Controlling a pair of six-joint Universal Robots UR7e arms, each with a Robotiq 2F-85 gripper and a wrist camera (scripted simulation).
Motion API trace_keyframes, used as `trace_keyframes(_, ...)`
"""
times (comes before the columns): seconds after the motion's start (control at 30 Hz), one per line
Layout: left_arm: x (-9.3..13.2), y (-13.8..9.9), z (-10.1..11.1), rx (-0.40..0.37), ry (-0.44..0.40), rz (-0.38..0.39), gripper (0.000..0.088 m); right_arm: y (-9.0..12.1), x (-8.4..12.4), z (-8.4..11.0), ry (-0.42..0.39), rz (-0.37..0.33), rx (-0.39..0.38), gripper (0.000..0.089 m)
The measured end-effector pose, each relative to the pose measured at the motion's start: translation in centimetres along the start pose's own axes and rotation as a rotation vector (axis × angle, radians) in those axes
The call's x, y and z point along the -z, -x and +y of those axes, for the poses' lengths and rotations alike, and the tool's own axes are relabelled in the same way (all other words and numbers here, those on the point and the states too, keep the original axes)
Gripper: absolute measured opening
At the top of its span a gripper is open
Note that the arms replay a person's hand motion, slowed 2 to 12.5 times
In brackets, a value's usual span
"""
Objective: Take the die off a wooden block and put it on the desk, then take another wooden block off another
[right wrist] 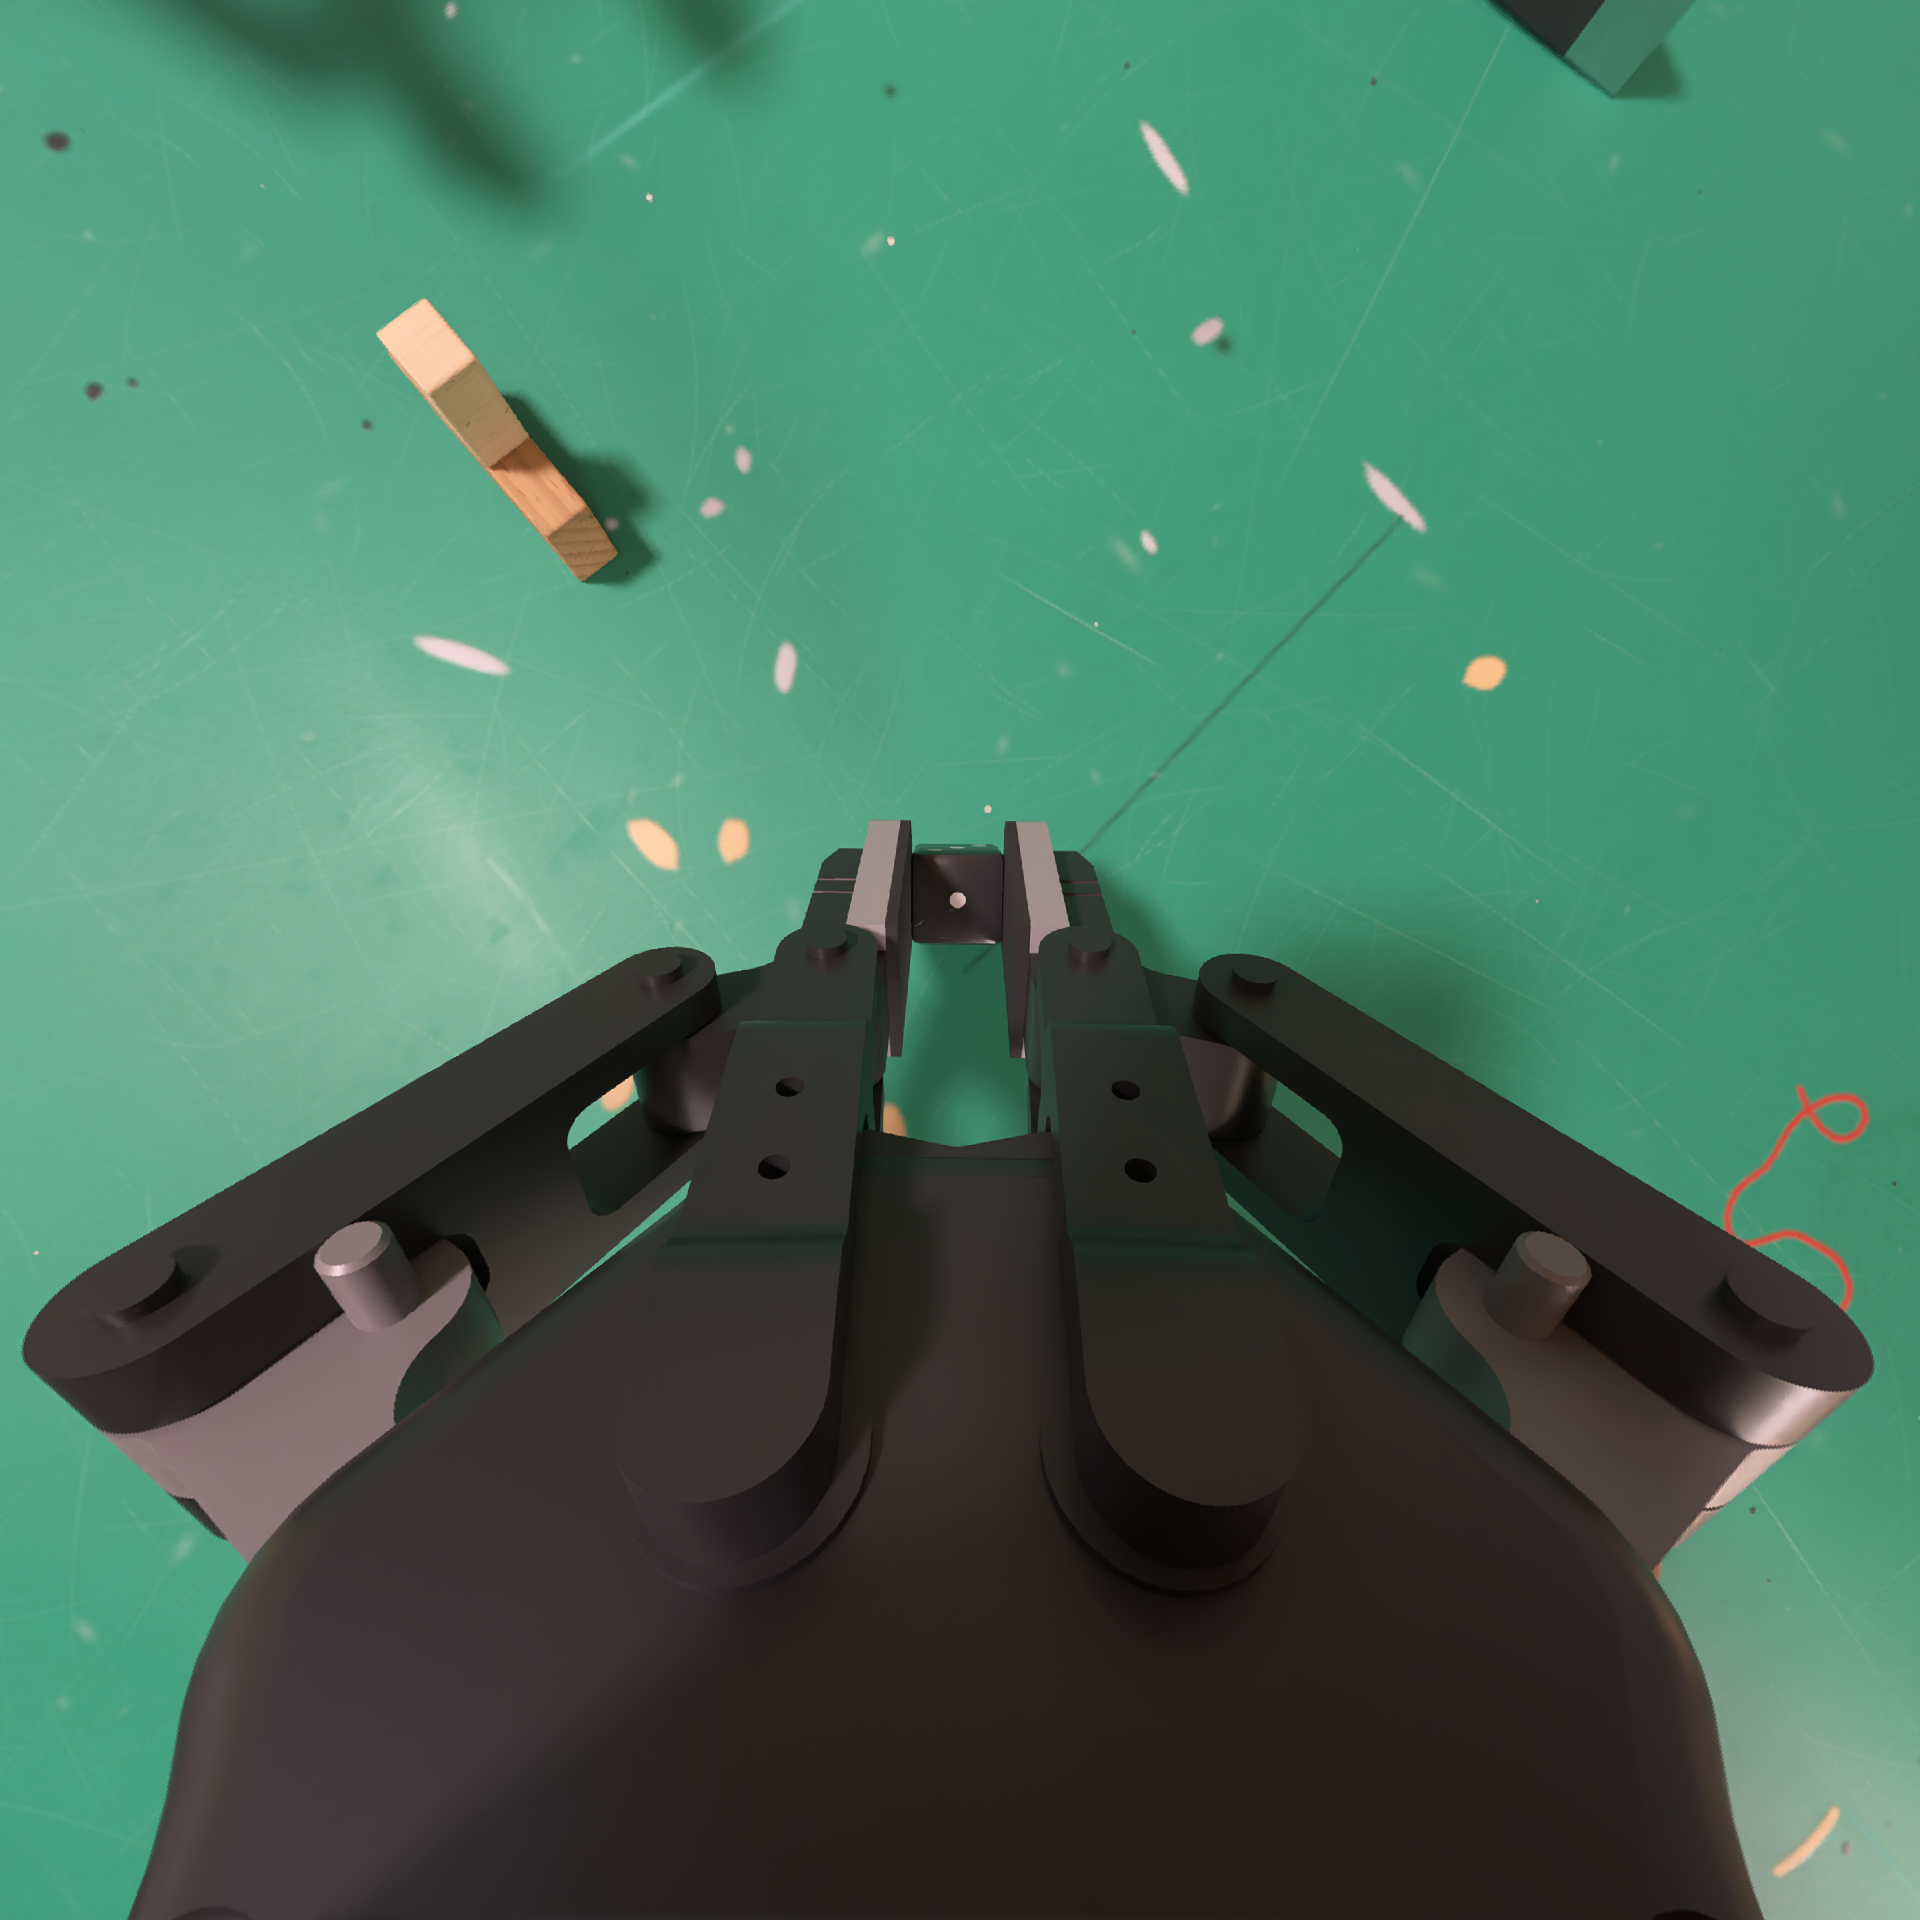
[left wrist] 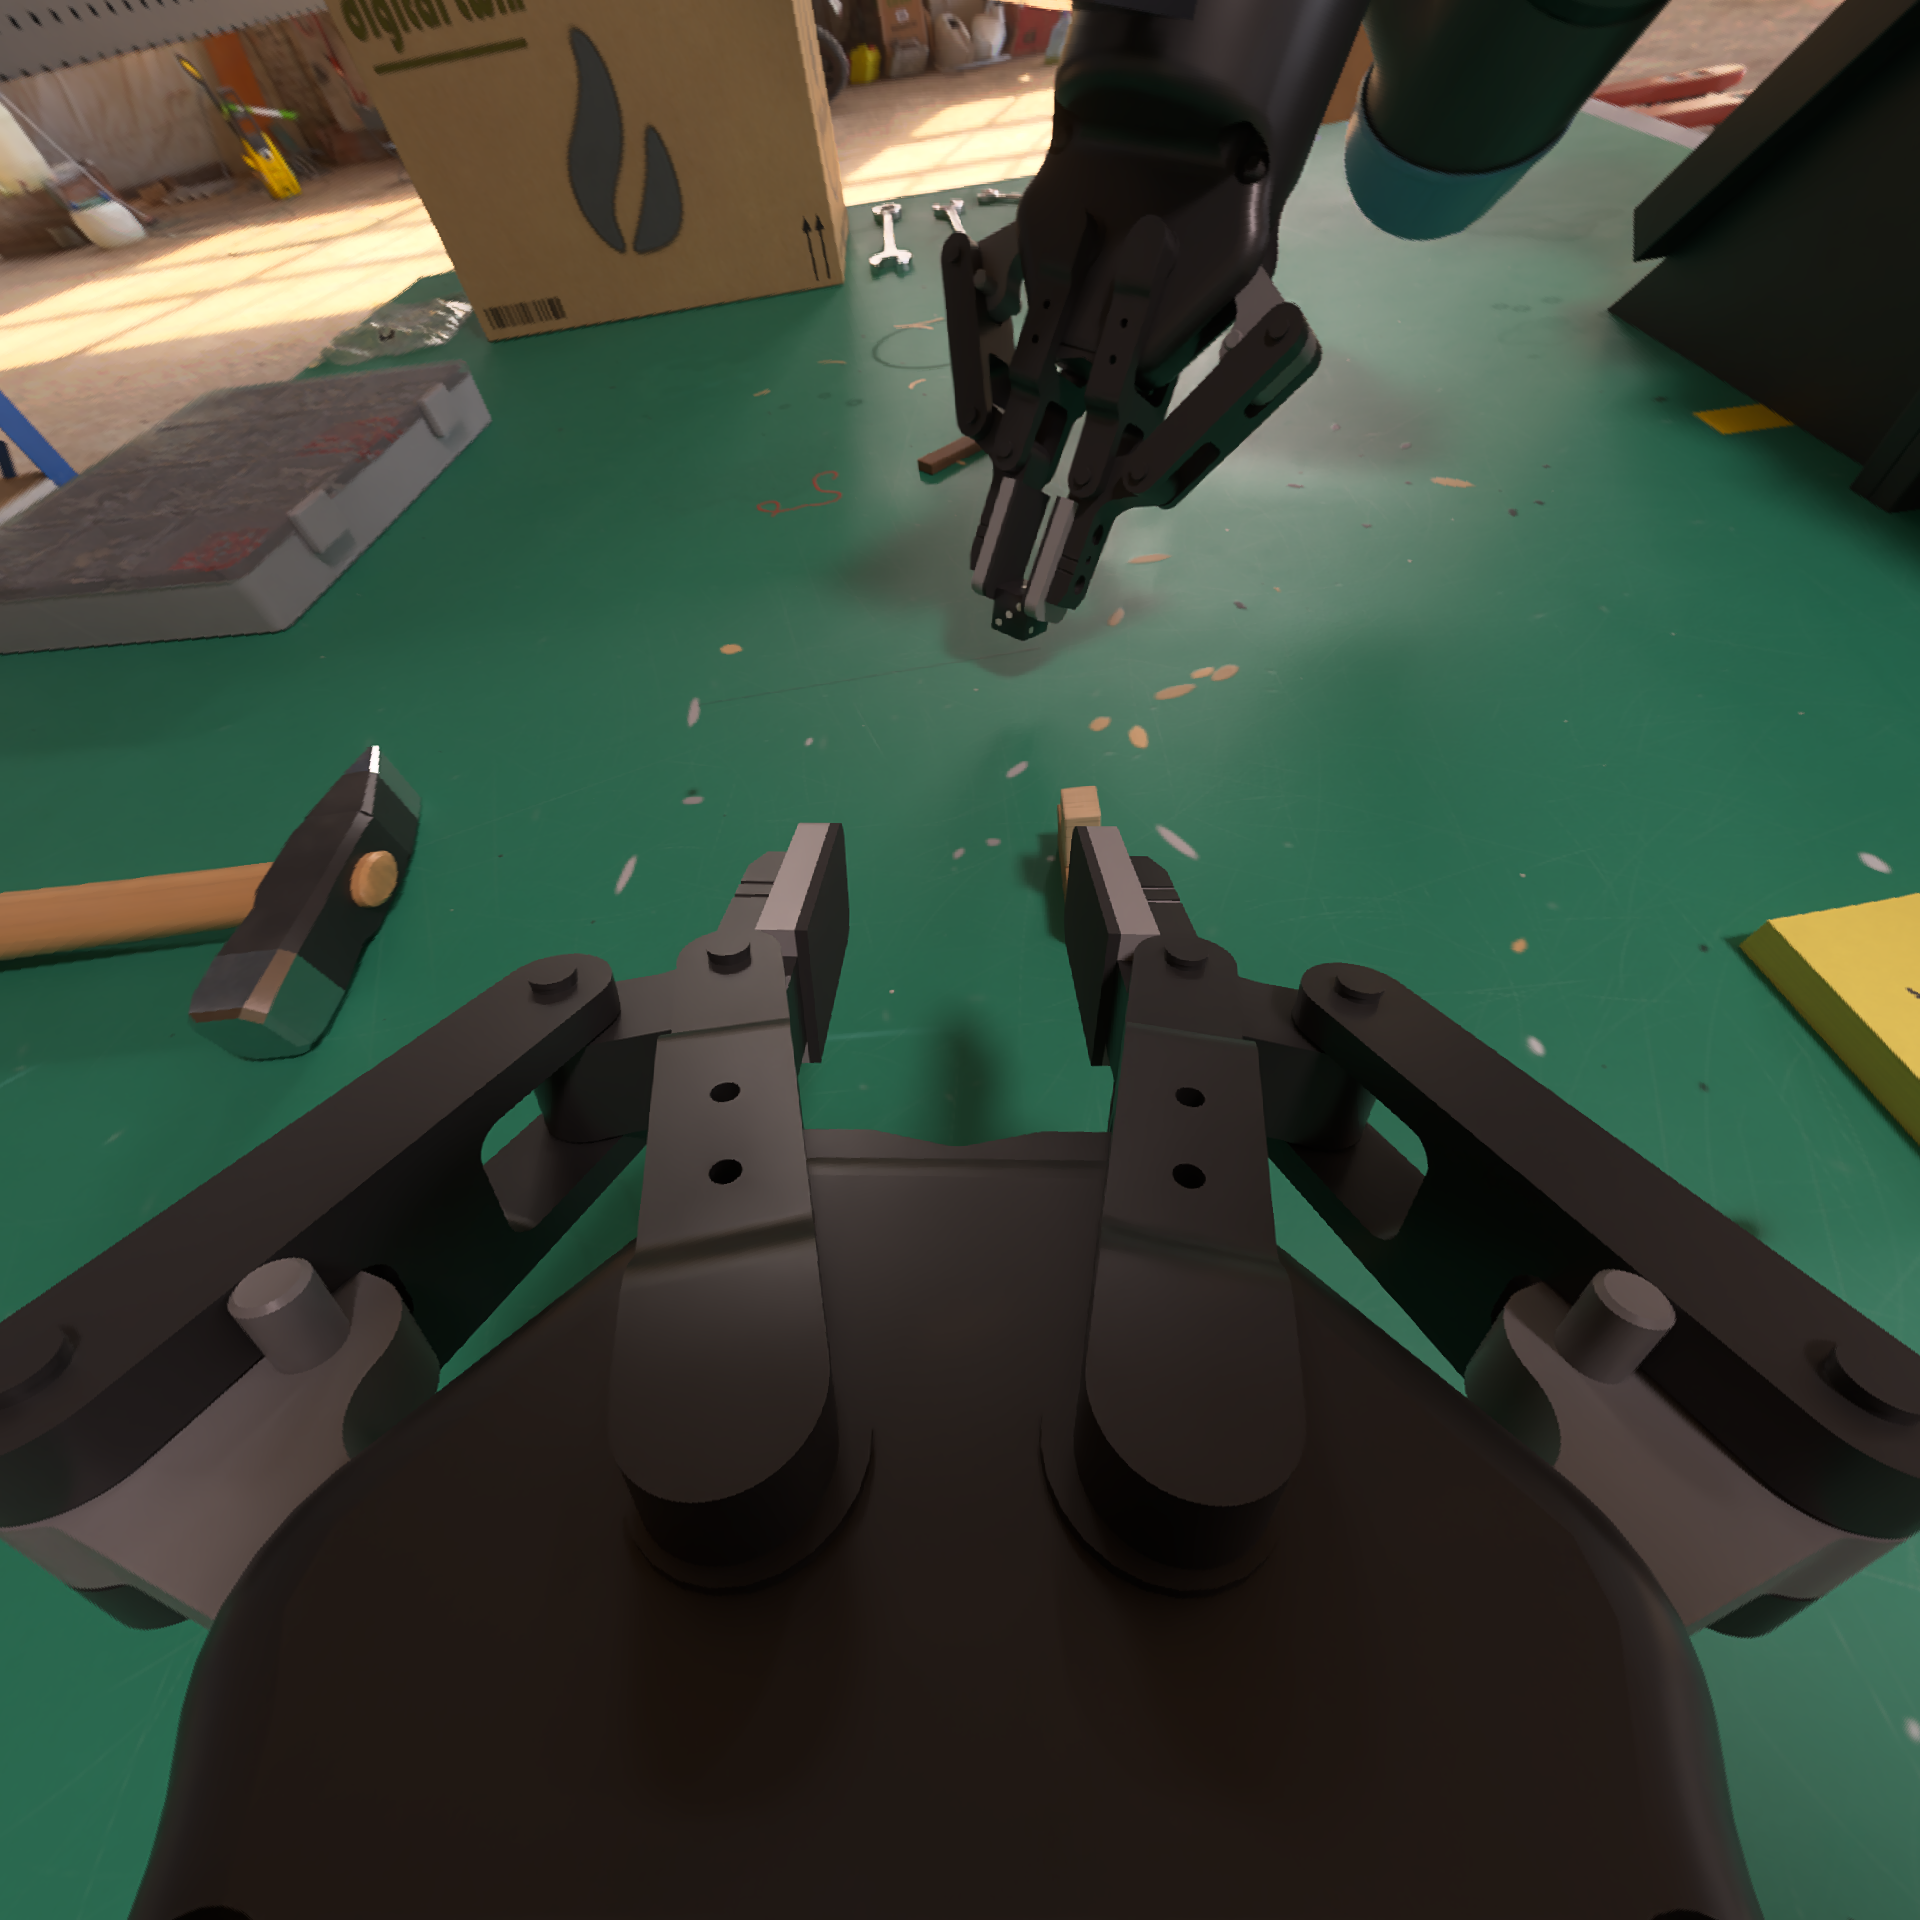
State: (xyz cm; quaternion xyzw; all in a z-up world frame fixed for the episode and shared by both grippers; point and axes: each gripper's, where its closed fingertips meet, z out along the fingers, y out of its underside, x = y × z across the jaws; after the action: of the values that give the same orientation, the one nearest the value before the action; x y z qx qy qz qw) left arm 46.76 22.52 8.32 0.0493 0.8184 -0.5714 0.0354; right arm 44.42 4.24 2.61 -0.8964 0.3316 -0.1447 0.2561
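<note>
My right gripper (right wrist: 957, 868) is shut on a small black die (right wrist: 957, 896) with white pips, held at or just above the green desk (right wrist: 1351, 935). In the left wrist view the same gripper (left wrist: 1023, 608) points down at mid-table with the die (left wrist: 1016, 619) at its tips. Two stacked wooden blocks lie on the desk: a pale upper block (right wrist: 452, 379) rests on a darker lower block (right wrist: 551, 509). My left gripper (left wrist: 956, 883) is open and empty; the blocks (left wrist: 1078, 810) peek out just behind its right finger.
A hammer (left wrist: 301, 914) lies at the left, a grey case (left wrist: 229, 499) beyond it, a cardboard box (left wrist: 613, 156) at the back with wrenches (left wrist: 890, 239) beside it. A dark box (left wrist: 1808, 270) stands at the right, a yellow slab (left wrist: 1860, 987) at the right edge. A small brown stick (left wrist: 945, 457) lies behind the right gripper.
</note>
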Motion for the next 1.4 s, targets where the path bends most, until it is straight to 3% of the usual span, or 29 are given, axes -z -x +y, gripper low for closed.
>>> trace_keyframes(0.57,-1.5,-1.6,0.4,-0.012,0.121,0.079,0.0434,0.2,-1.1,1.2,0.113,0.0,-0.007,0.0157)
trace_keyframes(0.93,-2.3,-1.8,1.0,-0.016,0.183,0.09,0.0455,0.4,-1.0,0.7,0.091,-0.017,-0.019,0.0158)
trace_keyframes(1.07,-2.5,-1.9,1.1,-0.02,0.201,0.095,0.0457,0.3,-0.8,0.5,0.083,-0.015,-0.025,0.0299)
trace_keyframes(1.23,-2.6,-2.0,1.2,-0.029,0.222,0.107,0.0458,0.1,-0.5,-0.1,0.054,-0.007,-0.021,0.0412)
trace_keyframes(1.4,-2.8,-2.2,1.2,-0.035,0.237,0.122,0.0458,0.3,-0.2,-1.1,0.0,-0.012,-0.002,0.043)
